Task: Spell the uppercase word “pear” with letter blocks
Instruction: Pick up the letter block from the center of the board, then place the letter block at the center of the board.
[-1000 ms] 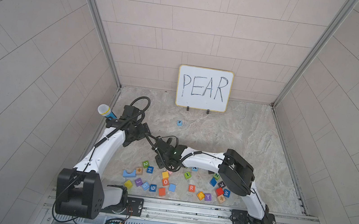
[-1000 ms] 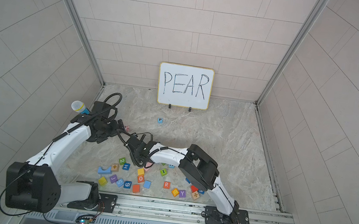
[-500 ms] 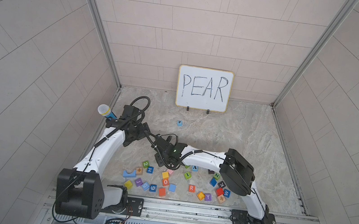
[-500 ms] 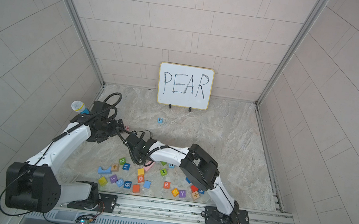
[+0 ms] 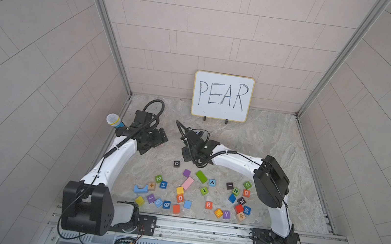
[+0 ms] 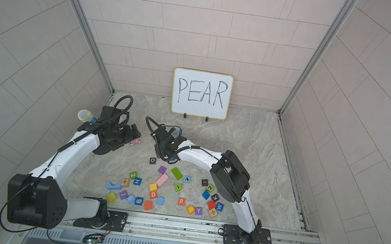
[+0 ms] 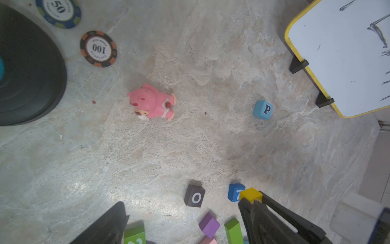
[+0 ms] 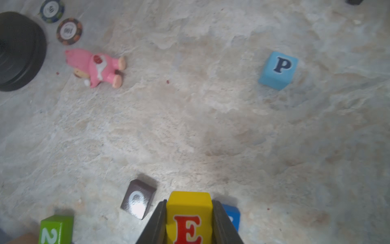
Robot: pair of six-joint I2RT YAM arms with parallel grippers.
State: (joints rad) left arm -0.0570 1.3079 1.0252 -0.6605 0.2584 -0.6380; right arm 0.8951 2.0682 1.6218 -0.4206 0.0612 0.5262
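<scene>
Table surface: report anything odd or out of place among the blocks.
A pink toy figure lies toppled on its side. A 100 poker chip and a 50 poker chip lie flat near it, beside a black disc. None suit a spelling task.

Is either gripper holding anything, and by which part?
The right gripper pinches the yellow E block by two opposite side faces; the left gripper is open and holds nothing.

Two round poker chips, a blue 50 (image 7: 58, 12) and an orange 100 (image 7: 98, 48); one pink plastic toy figure (image 7: 152, 102); one yellow-rimmed whiteboard (image 5: 222, 96); one blue-and-yellow toy microphone (image 5: 114, 120); roughly thirty small coloured wooden blocks (image 5: 208, 205).
</scene>
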